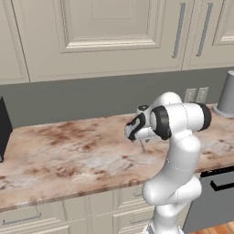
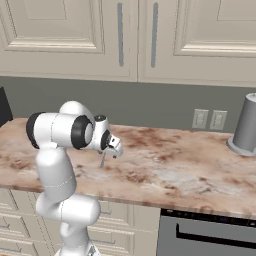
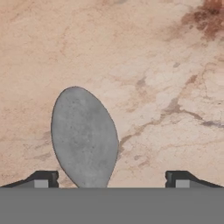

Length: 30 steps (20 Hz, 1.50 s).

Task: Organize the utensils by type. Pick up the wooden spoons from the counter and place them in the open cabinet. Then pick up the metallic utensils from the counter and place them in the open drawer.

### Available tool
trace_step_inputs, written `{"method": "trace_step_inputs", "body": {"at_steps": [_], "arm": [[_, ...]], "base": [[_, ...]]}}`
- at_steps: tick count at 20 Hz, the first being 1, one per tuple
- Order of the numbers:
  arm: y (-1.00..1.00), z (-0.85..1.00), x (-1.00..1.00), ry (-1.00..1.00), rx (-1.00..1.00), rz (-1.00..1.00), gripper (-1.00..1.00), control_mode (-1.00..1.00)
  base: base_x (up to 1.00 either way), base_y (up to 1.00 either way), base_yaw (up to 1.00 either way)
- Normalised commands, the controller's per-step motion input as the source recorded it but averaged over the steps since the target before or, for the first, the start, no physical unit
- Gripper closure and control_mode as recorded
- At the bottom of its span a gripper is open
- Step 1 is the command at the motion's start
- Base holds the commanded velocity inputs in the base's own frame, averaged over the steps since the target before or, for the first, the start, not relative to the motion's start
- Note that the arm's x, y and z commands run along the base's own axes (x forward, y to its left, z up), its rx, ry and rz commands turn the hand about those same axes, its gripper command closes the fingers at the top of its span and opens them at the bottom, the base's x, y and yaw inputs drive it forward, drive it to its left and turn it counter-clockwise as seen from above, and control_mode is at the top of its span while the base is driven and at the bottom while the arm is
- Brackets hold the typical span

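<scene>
Progress-wise I'm guessing we're somewhere in the metal-utensil part, nothing's going into a drawer yet from what I can see. Starting at the left of the hand view, one fingertip (image 3: pixel 41 180) is poking up at the bottom edge, then the grey oval spoon bowl (image 3: pixel 84 136) is sitting left of centre on the marble counter (image 3: pixel 175 65), and the other tip is showing way over at the lower right, so the gripper (image 3: pixel 111 180) is standing wide open, gripping nothing. In the left base view the arm is folding forward mid-frame, hand pointing down at the slim utensil.
</scene>
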Motion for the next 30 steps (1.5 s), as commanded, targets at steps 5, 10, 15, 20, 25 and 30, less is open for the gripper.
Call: {"method": "trace_step_inputs", "body": {"at_steps": [5, 10, 15, 20, 25, 30], "arm": [[-0.14, -0.08, -0.38, 0.01, 0.00, 0.06, 1.00, -1.00], [-0.08, 0.26, -0.35, 0.02, 0.00, 0.17, 1.00, -1.00], [0.00, 0.66, -0.28, 0.01, 0.00, 0.19, 1.00, -1.00], [0.00, 0.71, -0.36, 0.01, -0.01, 0.24, 1.00, -1.00], [0.00, 0.61, -0.48, 0.01, -0.06, 0.36, 1.00, -1.00], [-0.01, 0.32, -0.78, -0.09, -0.05, 0.48, 1.00, -1.00]], "base": [[0.00, 0.00, 0.00], [0.00, 0.00, 0.00], [0.00, 0.00, 0.00], [0.00, 0.00, 0.00], [0.00, 0.00, 0.00], [0.00, 0.00, 0.00]]}}
